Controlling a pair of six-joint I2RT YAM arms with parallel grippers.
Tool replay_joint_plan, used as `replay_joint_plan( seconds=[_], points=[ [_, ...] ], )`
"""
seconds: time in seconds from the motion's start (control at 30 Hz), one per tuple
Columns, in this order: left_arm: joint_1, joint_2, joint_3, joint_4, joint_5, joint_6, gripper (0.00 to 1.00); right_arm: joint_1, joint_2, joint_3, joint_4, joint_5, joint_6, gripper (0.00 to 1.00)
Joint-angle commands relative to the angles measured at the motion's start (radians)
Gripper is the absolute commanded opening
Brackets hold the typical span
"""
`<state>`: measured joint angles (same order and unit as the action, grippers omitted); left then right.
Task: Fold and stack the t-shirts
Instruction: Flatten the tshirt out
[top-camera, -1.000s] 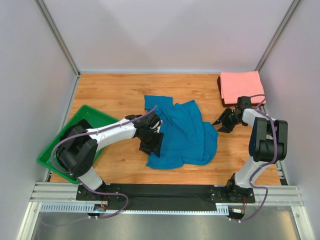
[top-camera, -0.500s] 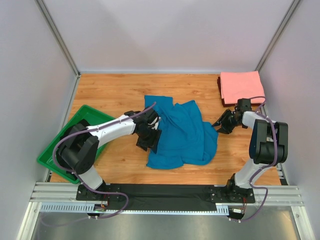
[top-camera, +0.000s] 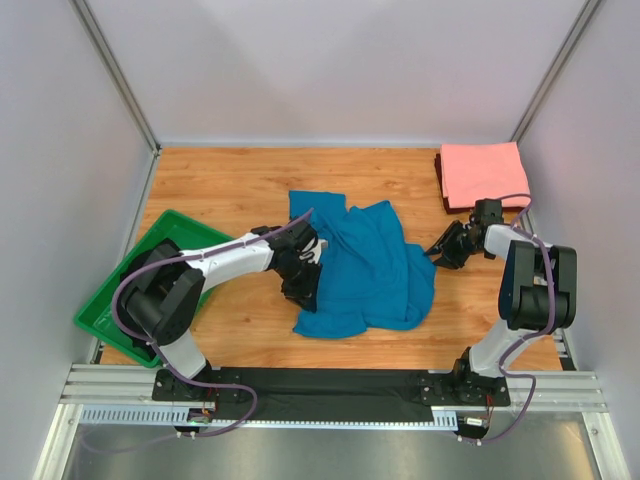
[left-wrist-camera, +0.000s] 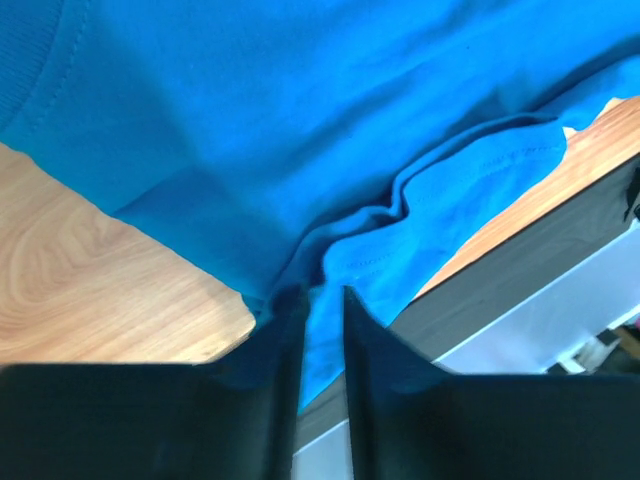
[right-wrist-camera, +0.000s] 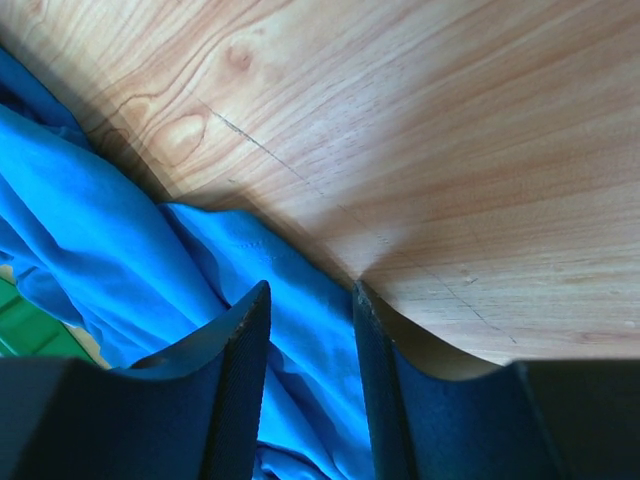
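Pale grey walls with slim metal corner posts close in a wood-grain surface, light brown and smooth with knots and streaks.

The teal-blue t-shirt lies unfolded and rumpled at the middle of the surface. It is soft matte cloth, bunched into ridges, with stitched hems showing in the left wrist view. One sleeve points toward the back wall and its lower edge lies near the black strip at the front.

A green tray of hard plastic sits tilted at the left edge, partly under the left arm.

The salmon-pink t-shirt rests in the far right corner, folded into a flat, neat rectangle, well apart from the teal one.

The left end effector is at the teal shirt's left edge, its fingers drawn close and pinching a fold of hem. The right end effector straddles the shirt's right edge with its fingers parted, the cloth lying flat between them.
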<state>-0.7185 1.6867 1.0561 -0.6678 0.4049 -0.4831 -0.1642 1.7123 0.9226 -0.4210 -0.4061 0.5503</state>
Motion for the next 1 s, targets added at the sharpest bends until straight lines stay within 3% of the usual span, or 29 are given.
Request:
replay_joint_plan(
  seconds=[0.0,0.13,0.2,0.3,0.4,0.57,0.8,0.97],
  points=[
    [-0.002,-0.027,-0.019,0.020,0.037,-0.014,0.19,0.006,0.035,-0.021,-0.027,0.010,-0.033,0.38],
    [-0.002,-0.048,0.014,-0.018,0.000,-0.023,0.02,0.006,0.035,0.001,-0.080,0.018,-0.056,0.21],
    [-0.002,-0.048,0.054,-0.068,-0.044,-0.028,0.00,0.003,0.040,0.019,-0.142,0.047,-0.058,0.01],
    [0.002,-0.048,0.114,-0.160,-0.148,-0.046,0.00,-0.014,0.040,0.087,-0.246,0.136,-0.035,0.00],
    [0.033,-0.059,0.180,-0.267,-0.274,-0.074,0.00,-0.044,0.000,0.154,-0.457,0.232,-0.032,0.00],
    [0.059,-0.151,0.260,-0.343,-0.383,-0.118,0.00,-0.049,-0.156,0.156,-0.656,0.458,-0.037,0.00],
    [0.057,-0.297,0.239,-0.309,-0.314,-0.259,0.00,-0.047,-0.508,0.140,-0.901,0.584,0.068,0.00],
    [0.057,-0.340,0.185,-0.250,-0.198,-0.226,0.00,-0.022,-0.551,0.156,-0.934,0.587,0.092,0.00]
  ],
)
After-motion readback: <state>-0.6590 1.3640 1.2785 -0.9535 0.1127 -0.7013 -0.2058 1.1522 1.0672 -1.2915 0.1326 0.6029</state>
